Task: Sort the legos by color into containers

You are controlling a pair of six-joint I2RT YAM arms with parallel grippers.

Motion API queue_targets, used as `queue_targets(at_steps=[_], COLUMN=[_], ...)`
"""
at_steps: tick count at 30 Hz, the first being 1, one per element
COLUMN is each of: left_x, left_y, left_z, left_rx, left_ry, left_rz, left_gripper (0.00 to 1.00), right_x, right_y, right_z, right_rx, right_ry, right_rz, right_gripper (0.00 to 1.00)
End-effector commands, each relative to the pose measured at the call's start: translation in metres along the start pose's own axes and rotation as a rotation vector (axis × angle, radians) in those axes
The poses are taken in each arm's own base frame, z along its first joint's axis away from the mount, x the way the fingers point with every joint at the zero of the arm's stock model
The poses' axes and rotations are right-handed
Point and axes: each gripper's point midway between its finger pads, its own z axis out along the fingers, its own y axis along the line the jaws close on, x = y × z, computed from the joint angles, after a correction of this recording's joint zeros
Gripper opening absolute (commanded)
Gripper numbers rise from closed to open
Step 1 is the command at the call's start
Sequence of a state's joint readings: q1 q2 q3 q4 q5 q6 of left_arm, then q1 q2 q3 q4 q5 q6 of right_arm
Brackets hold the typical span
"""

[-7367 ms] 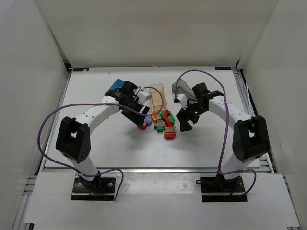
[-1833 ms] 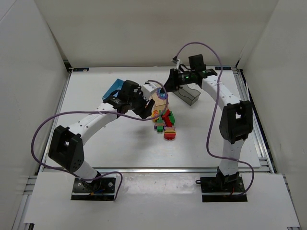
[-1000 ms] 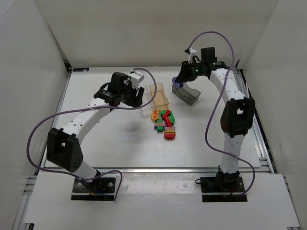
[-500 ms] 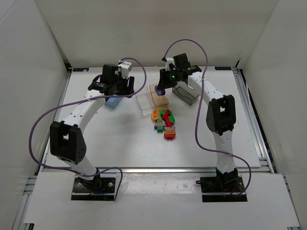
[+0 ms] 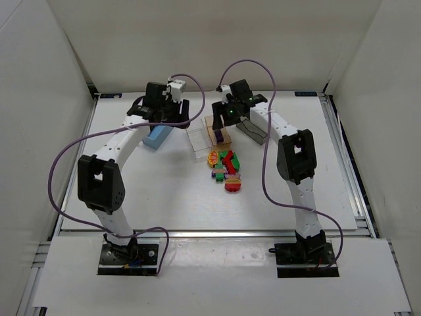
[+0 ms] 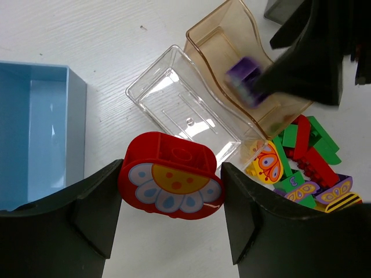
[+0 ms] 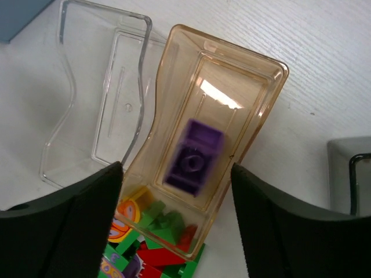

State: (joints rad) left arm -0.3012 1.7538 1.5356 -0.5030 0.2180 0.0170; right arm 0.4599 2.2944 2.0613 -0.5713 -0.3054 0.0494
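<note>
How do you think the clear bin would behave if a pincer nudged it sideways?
The clear bin looks thin-walled and empty, so probably light; it would likely slide easily. Its broad flat base makes tipping unlikely. It seems to touch the peach bin, so a push could shift both.

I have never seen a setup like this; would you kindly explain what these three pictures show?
Two robot arms reach over a white table. The wide picture looks down from above; the other two come from cameras on each wrist. On the table lie a blue bin, a clear bin, an orange-tinted bin, a grey bin and a pile of toy bricks. The left gripper holds a red flower brick. The right gripper is open above the orange-tinted bin, where a blurred purple brick shows.
</note>
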Motion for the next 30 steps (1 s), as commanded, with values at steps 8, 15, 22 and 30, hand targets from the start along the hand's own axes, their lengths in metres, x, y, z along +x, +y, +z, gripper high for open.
queue_targets(at_steps=[8,15,22,30], left_x=[-0.01,0.011,0.024,0.029], left_y=[-0.015,-0.031,-0.035,-0.029], left_z=[0.026,0.057,0.076,0.083], left_rx=[0.109,0.172,0.206,0.188], left_ry=[0.0,0.06,0.099,0.119], left_rz=[0.047,0.14,0.208,0.235], left_gripper=[0.1,0.1,0.2,0.62], right_x=[-0.026,-0.048,-0.036,-0.029], right_y=[0.014,0.001,-0.033,-0.04], right_z=[-0.023,-0.085,-0.114,-0.119], right_rx=[-0.029,0.064,0.119,0.127], right_ry=[-0.08,-0.171,-0.167,-0.15], right_rz=[-0.06,-0.049,-0.039,-0.085], right_gripper=[0.99,0.99,0.99,0.99])
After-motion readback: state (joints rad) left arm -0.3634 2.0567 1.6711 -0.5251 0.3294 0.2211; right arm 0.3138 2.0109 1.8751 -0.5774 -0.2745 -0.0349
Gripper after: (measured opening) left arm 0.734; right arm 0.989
